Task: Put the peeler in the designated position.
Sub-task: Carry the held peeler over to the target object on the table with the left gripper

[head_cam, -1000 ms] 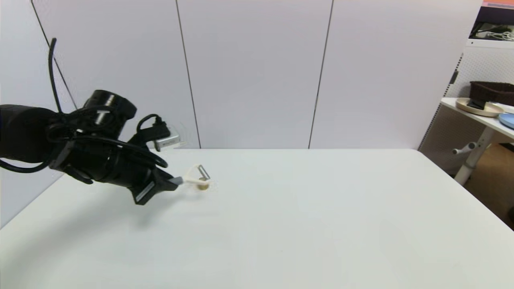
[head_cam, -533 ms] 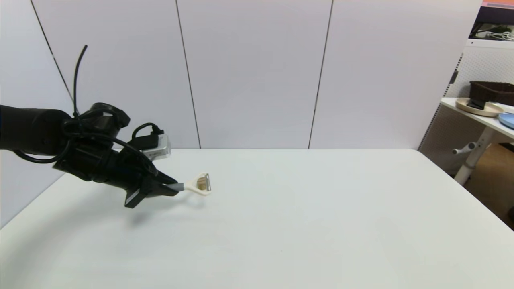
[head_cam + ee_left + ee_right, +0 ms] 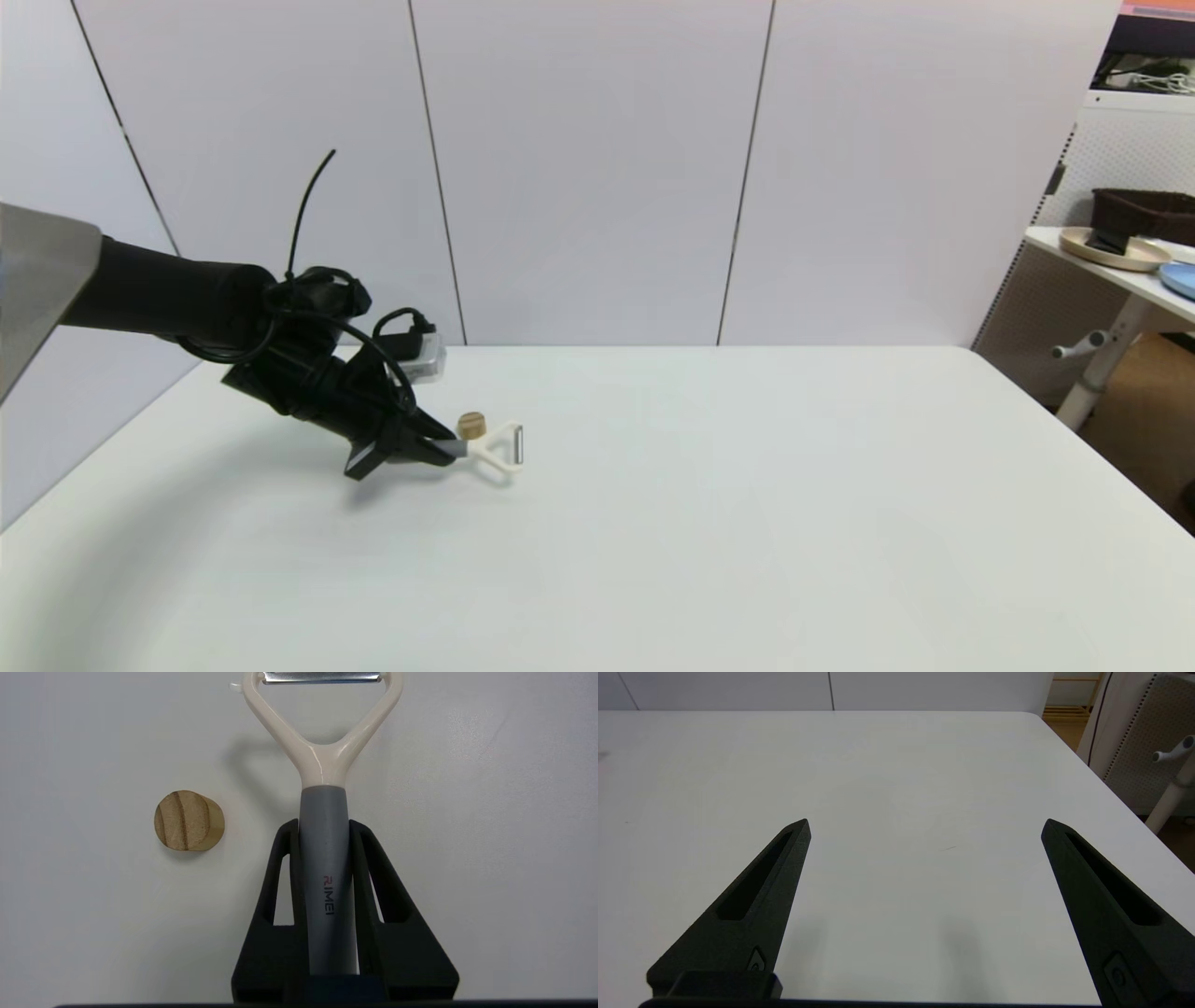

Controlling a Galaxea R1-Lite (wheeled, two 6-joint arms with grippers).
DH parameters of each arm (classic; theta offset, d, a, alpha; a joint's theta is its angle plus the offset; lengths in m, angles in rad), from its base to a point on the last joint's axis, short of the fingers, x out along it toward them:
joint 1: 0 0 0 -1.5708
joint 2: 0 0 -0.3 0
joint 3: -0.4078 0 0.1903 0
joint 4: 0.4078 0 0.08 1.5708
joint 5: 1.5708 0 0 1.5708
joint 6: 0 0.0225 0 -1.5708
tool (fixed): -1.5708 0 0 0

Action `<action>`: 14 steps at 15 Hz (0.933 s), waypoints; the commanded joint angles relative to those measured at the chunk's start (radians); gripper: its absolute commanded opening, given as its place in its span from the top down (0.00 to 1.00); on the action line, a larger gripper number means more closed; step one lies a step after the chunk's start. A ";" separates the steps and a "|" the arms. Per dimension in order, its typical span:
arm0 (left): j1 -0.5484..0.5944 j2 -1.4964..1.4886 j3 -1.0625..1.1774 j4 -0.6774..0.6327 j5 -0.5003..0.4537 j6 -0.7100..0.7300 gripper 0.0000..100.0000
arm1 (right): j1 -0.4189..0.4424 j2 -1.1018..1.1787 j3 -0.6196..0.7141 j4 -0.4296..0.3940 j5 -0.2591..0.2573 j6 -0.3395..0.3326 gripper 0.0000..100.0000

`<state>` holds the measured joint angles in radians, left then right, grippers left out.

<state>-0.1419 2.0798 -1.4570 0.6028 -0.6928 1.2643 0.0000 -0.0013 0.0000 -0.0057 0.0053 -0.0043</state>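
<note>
Peeler (image 3: 495, 455) clamped by its grey handle in left gripper (image 3: 439, 451), jaws tight on both sides of the handle. Cream forked head and metal blade stick out past the fingertips (image 3: 289, 833), low over the white worktop (image 3: 709, 523), left-centre. Tan wooden cylinder (image 3: 471, 426) stands upright on the worktop just beside the peeler, on its far side, not touching. Wrist view confirms the gap between cylinder and handle. Right gripper (image 3: 924, 828) hovers over bare worktop, jaws spread wide, nothing held.

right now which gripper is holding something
The left gripper, shut on the peeler by its grey handle. The right gripper is open with nothing between its fingers.
</note>
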 commanded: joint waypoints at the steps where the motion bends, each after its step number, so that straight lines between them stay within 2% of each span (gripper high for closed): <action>1: -0.013 0.085 -0.040 0.014 -0.011 0.033 1.00 | 0.000 0.000 0.000 0.000 0.001 0.000 0.00; 9: -0.024 0.108 -0.055 0.014 -0.024 0.047 1.00 | 0.000 0.000 0.000 0.000 0.001 0.000 0.00; 10: -0.024 0.108 -0.057 0.014 -0.025 0.047 0.00 | 0.000 0.000 0.000 0.000 0.001 0.000 0.00; 14: -0.022 0.108 -0.065 0.012 -0.024 0.063 0.00 | 0.000 0.000 0.000 0.000 0.001 0.000 0.00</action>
<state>-0.1653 2.1870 -1.5191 0.6109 -0.7128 1.3189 0.0000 -0.0013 0.0000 -0.0053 0.0057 -0.0043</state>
